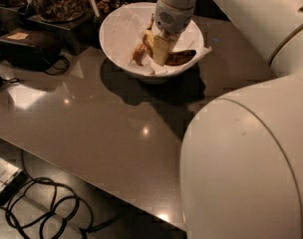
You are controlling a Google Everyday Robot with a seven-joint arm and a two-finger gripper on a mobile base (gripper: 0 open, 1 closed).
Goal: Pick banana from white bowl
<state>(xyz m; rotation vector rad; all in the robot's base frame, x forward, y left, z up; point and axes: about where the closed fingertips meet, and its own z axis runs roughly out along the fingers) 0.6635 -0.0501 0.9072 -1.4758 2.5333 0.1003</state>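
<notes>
The white bowl stands at the back of the dark table, lined with crumpled white paper. My gripper reaches down into the bowl from above, its tip above the bowl's bottom. The banana's dark brown end sticks out to the right of the gripper, lying on the paper. A yellow-brown piece shows just left of the gripper. I cannot tell whether it belongs to the same banana. The gripper hides the part between them.
The brown table has its front edge running diagonally at lower left. A black device with cables and containers of snacks stand at the back left. Cables lie on the floor. My arm's large white link fills the lower right.
</notes>
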